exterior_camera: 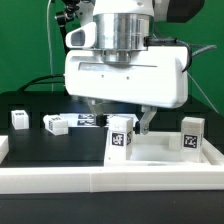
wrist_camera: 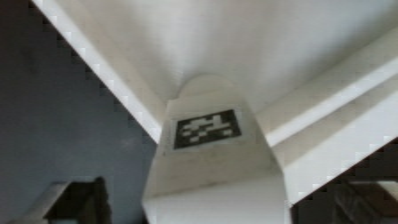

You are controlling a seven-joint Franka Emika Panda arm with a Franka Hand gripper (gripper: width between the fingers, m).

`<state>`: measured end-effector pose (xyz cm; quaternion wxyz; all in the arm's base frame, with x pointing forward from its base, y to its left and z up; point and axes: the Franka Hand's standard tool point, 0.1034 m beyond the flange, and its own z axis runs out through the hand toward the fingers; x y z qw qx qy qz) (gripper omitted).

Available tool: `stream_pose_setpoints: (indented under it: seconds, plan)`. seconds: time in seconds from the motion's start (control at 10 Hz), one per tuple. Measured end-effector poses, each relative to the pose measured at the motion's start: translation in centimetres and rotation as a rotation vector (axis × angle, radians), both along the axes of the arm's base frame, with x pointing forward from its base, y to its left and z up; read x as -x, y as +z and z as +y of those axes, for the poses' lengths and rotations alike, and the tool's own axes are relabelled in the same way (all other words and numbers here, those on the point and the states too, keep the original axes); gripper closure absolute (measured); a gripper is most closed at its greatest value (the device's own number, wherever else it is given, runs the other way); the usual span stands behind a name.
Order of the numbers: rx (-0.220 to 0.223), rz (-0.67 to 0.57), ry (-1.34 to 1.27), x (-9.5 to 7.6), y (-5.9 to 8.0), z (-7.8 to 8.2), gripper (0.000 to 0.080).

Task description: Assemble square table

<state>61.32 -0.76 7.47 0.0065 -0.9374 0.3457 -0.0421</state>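
- White plastic square tabletop [exterior_camera: 160, 150] lies flat on the dark bench [exterior_camera: 30, 100], toward the exterior view's right, with its raised rim showing in the wrist view.
- One leg [exterior_camera: 121, 138] stands upright on the tabletop at its end toward the exterior view's left, with its black-and-white tag facing the camera. How firmly it is seated cannot be told.
- A second leg [exterior_camera: 190, 134] stands upright at the tabletop's end toward the exterior view's right, and its tag is also visible.
- The hand [exterior_camera: 121, 120] hangs directly over the first leg. It is released: in the wrist view the dark fingers [wrist_camera: 71, 200] stand on either side of the leg, with a gap on each side, and grasp nothing.
- Two loose legs rest on the bench toward the exterior view's left, well apart from the tabletop: a small leg [exterior_camera: 19, 118] farthest out and a tipped leg [exterior_camera: 54, 124] nearer the middle.
- The marker board [exterior_camera: 88, 120] lies flat on the bench, between the tipped leg and the hand.
- A long white border wall [exterior_camera: 100, 182] runs across the front, just beside the tabletop's near edge.
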Motion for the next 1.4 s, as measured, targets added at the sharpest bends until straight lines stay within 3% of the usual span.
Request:
stream_pose_setpoints:
  seconds: [0.3, 0.6, 1.1, 1.4]
  plan:
    - [-0.018, -0.004, -0.085, 0.8, 1.1, 2.4, 0.0151]
    - [-0.037, 0.005, -0.215, 2.5, 1.4, 4.6, 0.0150]
    - [-0.036, 0.007, -0.218, 2.6, 1.2, 4.6, 0.0150]
    - [-0.064, 0.039, -0.436, 5.9, 1.2, 7.0, 0.0150]
